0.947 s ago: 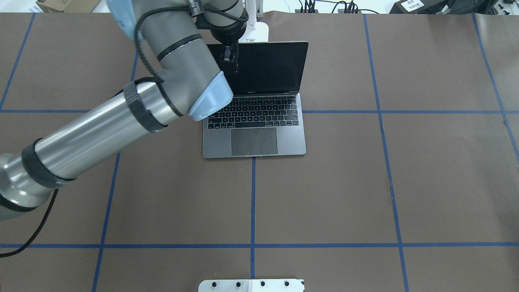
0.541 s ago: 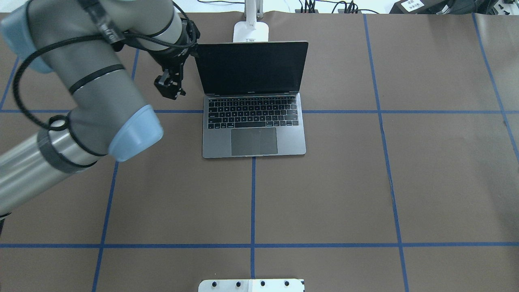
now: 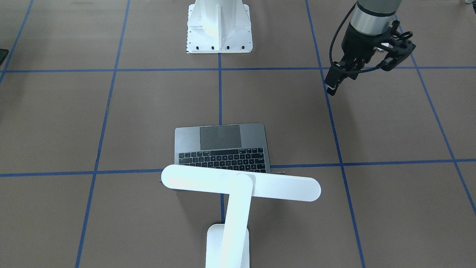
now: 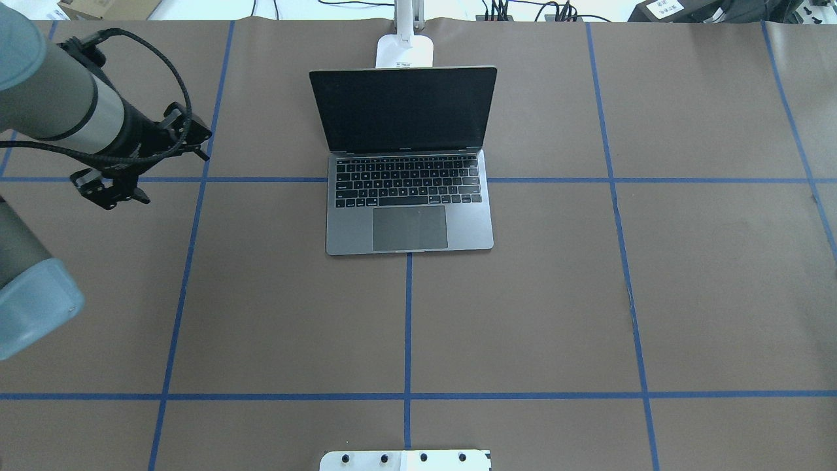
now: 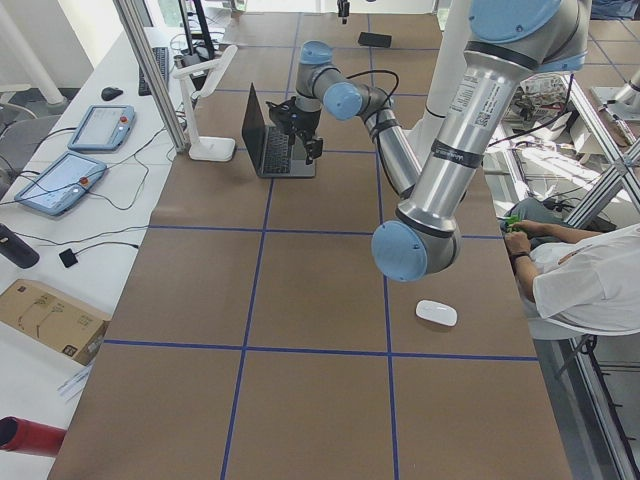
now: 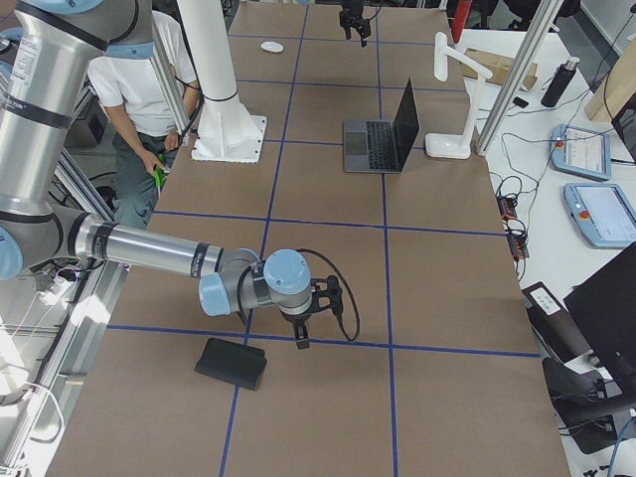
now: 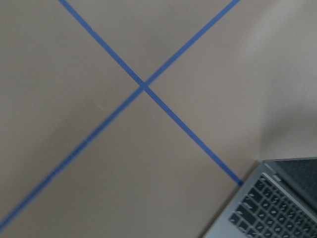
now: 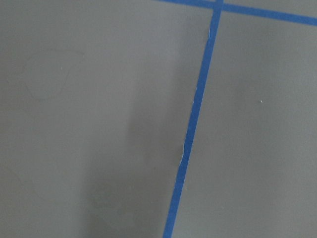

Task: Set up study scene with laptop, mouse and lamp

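You have one open grey laptop (image 4: pixel 409 196) right of the left gripper (image 3: pixel 332 86), which is open

A brown table cover (image 4: pixel 588 294) crossed by blue tape lines (image 4: pixel 408 327) fills the scene.

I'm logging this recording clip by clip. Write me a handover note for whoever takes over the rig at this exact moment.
Left gripper: in the air to the laptop's left, fingers open, holding nothing.
Right gripper: low by the black mouse pad; open.
Laptop: open, mid-table, dark screen.
Lamp: stands right behind the laptop, bar head above the lid.
Mouse: lies alone toward the robot's-left end of the table, far from the laptop.
Done: laptop and lamp look placed.
Left: probably bring the mouse beside the laptop.
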